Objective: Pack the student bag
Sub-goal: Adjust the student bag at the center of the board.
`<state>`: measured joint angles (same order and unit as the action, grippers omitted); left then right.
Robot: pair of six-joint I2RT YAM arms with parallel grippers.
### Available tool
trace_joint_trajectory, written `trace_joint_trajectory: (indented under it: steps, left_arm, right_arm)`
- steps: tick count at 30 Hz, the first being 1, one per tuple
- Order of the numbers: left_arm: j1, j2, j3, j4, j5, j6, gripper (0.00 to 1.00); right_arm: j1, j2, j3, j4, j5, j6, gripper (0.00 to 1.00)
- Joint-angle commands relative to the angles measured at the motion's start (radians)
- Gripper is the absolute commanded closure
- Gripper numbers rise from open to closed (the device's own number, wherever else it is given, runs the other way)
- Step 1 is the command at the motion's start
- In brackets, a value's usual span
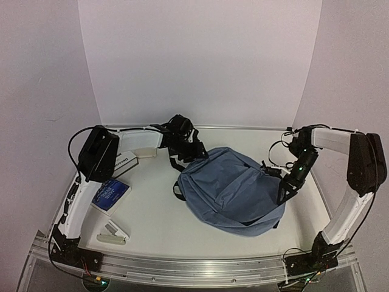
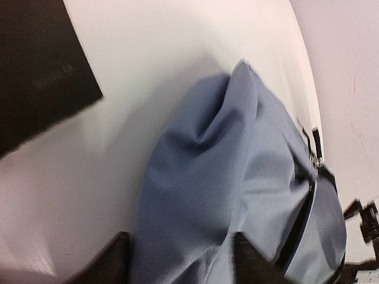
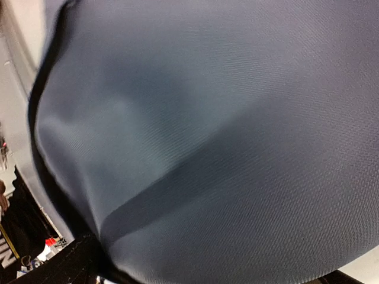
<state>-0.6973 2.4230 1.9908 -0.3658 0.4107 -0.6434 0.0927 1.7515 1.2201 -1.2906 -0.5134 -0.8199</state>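
The student bag (image 1: pixel 234 191), soft blue-grey with black zipper lines, lies flat in the middle of the table. My left gripper (image 1: pixel 185 149) is at its far left corner. In the left wrist view a bunched fold of the bag (image 2: pixel 225 171) fills the space between the two dark fingertips (image 2: pixel 115 260), which are opening on either side of it. My right gripper (image 1: pixel 285 188) is against the bag's right edge with its jaws spread wide. The right wrist view is filled by the bag's fabric (image 3: pixel 225 136), and its fingers are hidden there.
A blue book (image 1: pixel 110 194) lies left of the bag. A white labelled box (image 1: pixel 124 159) sits under the left arm, and a small white stapler-like object (image 1: pixel 113 234) is near the front left. White walls enclose the back and sides.
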Motion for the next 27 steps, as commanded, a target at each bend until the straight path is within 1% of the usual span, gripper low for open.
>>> trace_joint_trajectory:
  steps: [1, 2, 4, 8, 12, 15, 18, 21, 25, 27]
  left_arm:
    - [-0.014, -0.135, -0.004, -0.043, -0.07, 0.047, 0.31]
    - [-0.015, -0.171, -0.035, -0.049, -0.084, 0.052, 0.26]
    - [-0.015, -0.268, -0.122, -0.057, -0.123, 0.052, 0.2]
    - [-0.017, -0.416, -0.347, -0.042, -0.182, 0.005, 0.11]
    - [-0.034, -0.523, -0.54, -0.01, -0.226, -0.069, 0.09]
    - [-0.066, -0.58, -0.672, 0.013, -0.258, -0.121, 0.08]
    - [-0.123, -0.617, -0.761, 0.048, -0.259, -0.162, 0.09]
    - [-0.184, -0.62, -0.809, 0.072, -0.255, -0.191, 0.11]
    - [-0.208, -0.585, -0.837, 0.135, -0.205, -0.226, 0.17]
    - [-0.208, -0.549, -0.807, 0.146, -0.196, -0.216, 0.2]
  right_arm:
    - [-0.044, -0.066, 0.13, -0.188, -0.186, -0.093, 0.02]
    - [-0.073, -0.063, 0.163, -0.189, -0.206, -0.086, 0.02]
    - [-0.125, -0.024, 0.254, -0.186, -0.219, -0.063, 0.02]
    - [-0.158, 0.093, 0.376, -0.113, -0.188, 0.055, 0.02]
    - [-0.157, 0.196, 0.456, -0.002, -0.178, 0.18, 0.02]
    - [-0.156, 0.264, 0.497, 0.031, -0.192, 0.213, 0.02]
    - [-0.153, 0.3, 0.487, 0.04, -0.198, 0.208, 0.02]
    - [-0.146, 0.312, 0.439, 0.057, -0.187, 0.194, 0.02]
    - [-0.124, 0.307, 0.324, 0.071, -0.177, 0.156, 0.02]
    - [-0.113, 0.288, 0.256, 0.071, -0.167, 0.129, 0.03]
